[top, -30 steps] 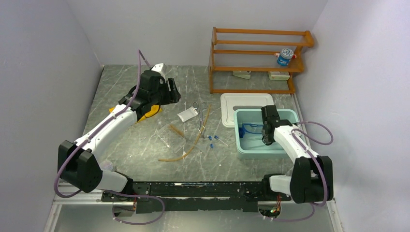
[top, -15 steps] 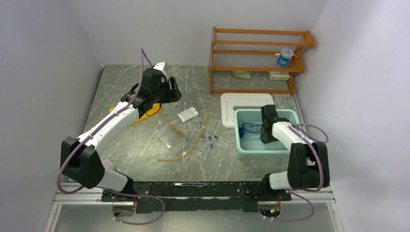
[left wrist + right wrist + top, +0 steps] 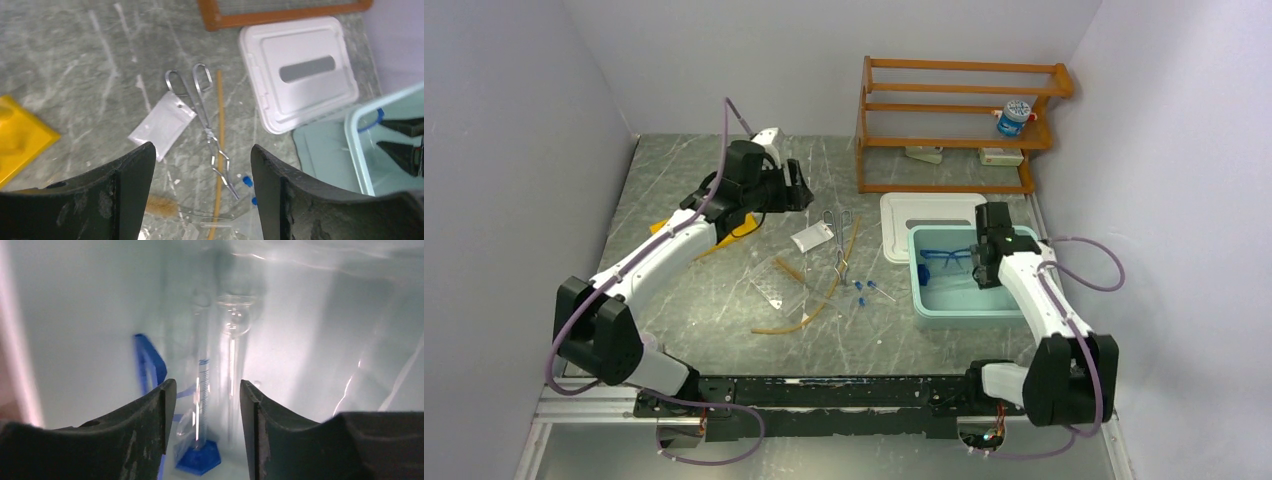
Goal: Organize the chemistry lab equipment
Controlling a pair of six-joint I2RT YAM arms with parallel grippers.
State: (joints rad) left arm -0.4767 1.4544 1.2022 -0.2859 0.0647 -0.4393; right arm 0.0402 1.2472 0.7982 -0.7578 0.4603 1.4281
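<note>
In the view from above, the left end effector (image 3: 800, 192) is seen held up over the bench (image 3: 674, 170), just past the yellow holed rack (image 3: 742, 231). The metal tongs (image 3: 836, 236), the white packet (image 3: 812, 237), the long tan rubber tube (image 3: 826, 293), the clear tray (image 3: 776, 284) and the tiny blue-capped tubes (image 3: 864, 290) are left lying loose in the middle. The blue-framed goggles (image 3: 944, 257) are already laid in the pale teal tub (image 3: 969, 318), and the right end effector (image 3: 980, 268) is dipped into that tub beside them. In the left wrist view, the fingers are spread wide with nothing between them, and the tongs and the packet are seen below, side by side and touching. In the right wrist view, the fingers are also spread and nothing is gripped; a glass measuring cylinder (image 3: 201, 405) with a blue foot and a round-bulbed glass piece (image 3: 233, 320) are seen lying in the tub. The sorting looks only partly done. Next, it seems the tongs or the packet should be picked up, so the left end effector would need to be lowered straight over one and squeezed shut.
</note>
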